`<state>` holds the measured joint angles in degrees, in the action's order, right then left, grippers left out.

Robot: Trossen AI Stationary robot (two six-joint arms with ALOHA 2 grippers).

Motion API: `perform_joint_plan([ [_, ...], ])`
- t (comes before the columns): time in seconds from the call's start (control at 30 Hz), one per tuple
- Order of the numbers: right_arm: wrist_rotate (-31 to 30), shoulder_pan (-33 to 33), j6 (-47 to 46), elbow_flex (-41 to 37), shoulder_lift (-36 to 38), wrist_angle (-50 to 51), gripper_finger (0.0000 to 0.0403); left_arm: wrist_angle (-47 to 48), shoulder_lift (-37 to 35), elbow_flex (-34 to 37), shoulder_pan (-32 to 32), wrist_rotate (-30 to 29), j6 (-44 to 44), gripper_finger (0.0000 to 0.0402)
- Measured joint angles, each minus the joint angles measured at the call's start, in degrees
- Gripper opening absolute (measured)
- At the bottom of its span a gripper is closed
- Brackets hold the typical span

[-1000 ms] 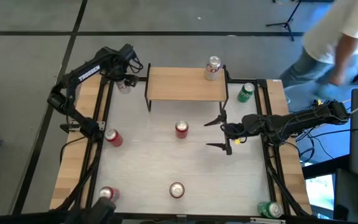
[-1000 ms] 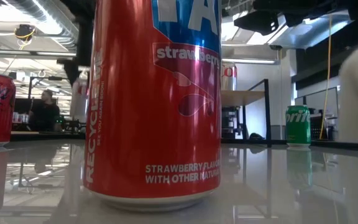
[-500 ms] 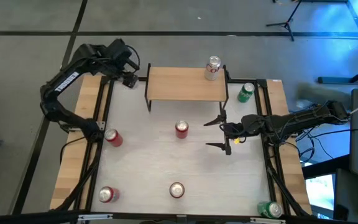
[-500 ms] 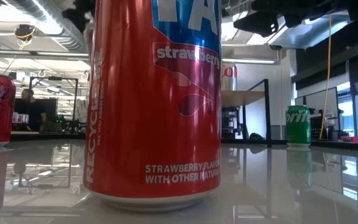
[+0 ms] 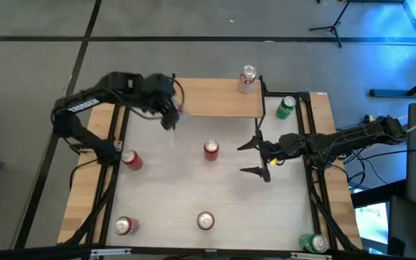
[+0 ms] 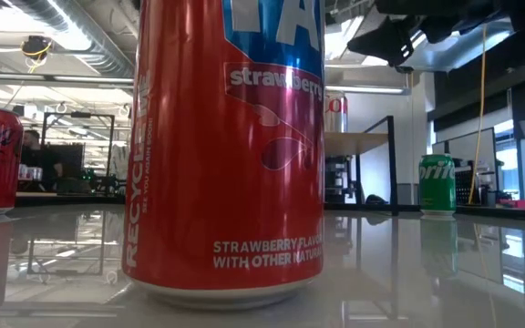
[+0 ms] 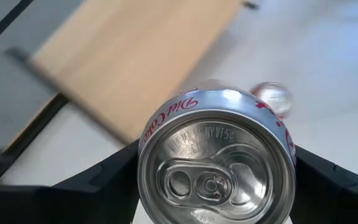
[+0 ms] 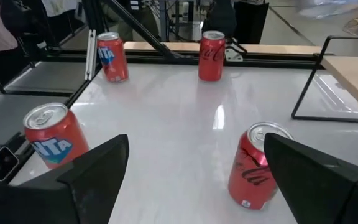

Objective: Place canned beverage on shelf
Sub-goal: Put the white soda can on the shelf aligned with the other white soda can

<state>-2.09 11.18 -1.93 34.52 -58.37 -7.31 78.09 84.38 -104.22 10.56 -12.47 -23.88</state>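
Left wrist view, left gripper (image 7: 213, 180) clamped on silver Diet Coke can (image 7: 216, 171), light-wood shelf (image 7: 135, 56) at 11 o'clock, right gripper (image 5: 254, 157) spread wide, empty.

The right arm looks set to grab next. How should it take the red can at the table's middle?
Grip the red can across its round side wall, coming level from the right gripper's side. It stands upright with nothing close around it, and the open fingers already face it.

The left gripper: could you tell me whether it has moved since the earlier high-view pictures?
Yes. The left gripper, shut on a Diet Coke can, has swung from beyond the shelf's left end inward over its left edge.
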Motion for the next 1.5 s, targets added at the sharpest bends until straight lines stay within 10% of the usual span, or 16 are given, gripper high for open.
perform_joint_plan([
  [0.6,-26.8,23.5,-11.8,0.0,0.0,8.5,0.0372,-19.7,16.5,0.0,-19.5,5.3,2.0,0.0289],
  [1.03,-30.9,38.6,-32.5,0.0,-0.8,12.8,0.0372,-29.1,28.9,0.0,-22.1,10.5,2.0,0.0289],
  [1.5,-35.0,38.9,-36.0,0.0,-7.9,12.4,0.0372,-24.1,32.6,0.0,-19.8,11.5,1.8,0.0289],
])
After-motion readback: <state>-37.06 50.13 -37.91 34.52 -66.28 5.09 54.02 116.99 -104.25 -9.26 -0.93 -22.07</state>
